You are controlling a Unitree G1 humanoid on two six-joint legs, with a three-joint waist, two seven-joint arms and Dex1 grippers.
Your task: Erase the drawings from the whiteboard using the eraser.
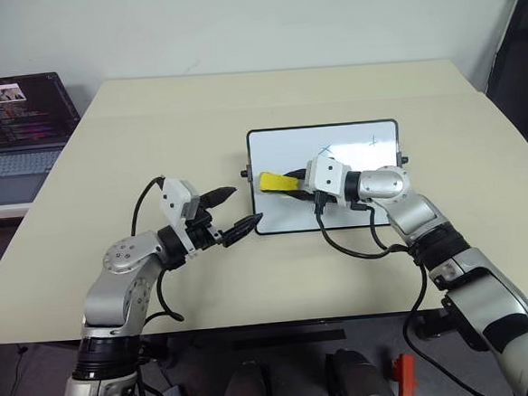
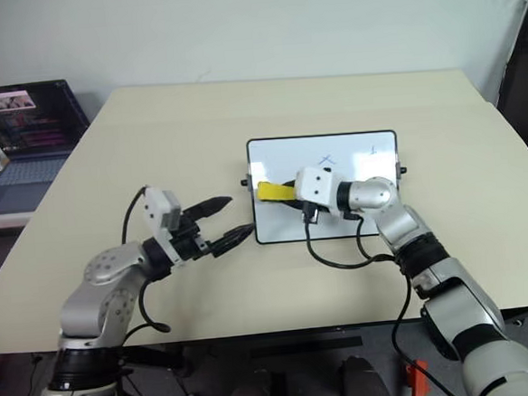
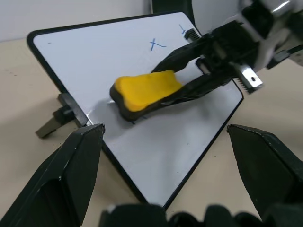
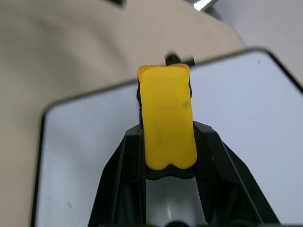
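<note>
The whiteboard (image 1: 283, 151) is propped at a slant at the middle of the beige table. Two small blue drawings (image 1: 326, 148) (image 1: 372, 140) sit near its far edge, right of centre; both also appear in the left wrist view. My right gripper (image 1: 290, 183) is shut on the yellow eraser (image 1: 276, 183), which points left, low over the board's left half; I cannot tell whether it touches. My left gripper (image 1: 245, 206) stands open and holds nothing, just off the board's near left corner, pointing at it.
An open laptop (image 1: 19, 124) stands on a lower side table at the far left. A dark object (image 1: 519, 53) stands beyond the table's right edge. A black cable (image 1: 353, 246) loops from my right wrist onto the table in front of the board.
</note>
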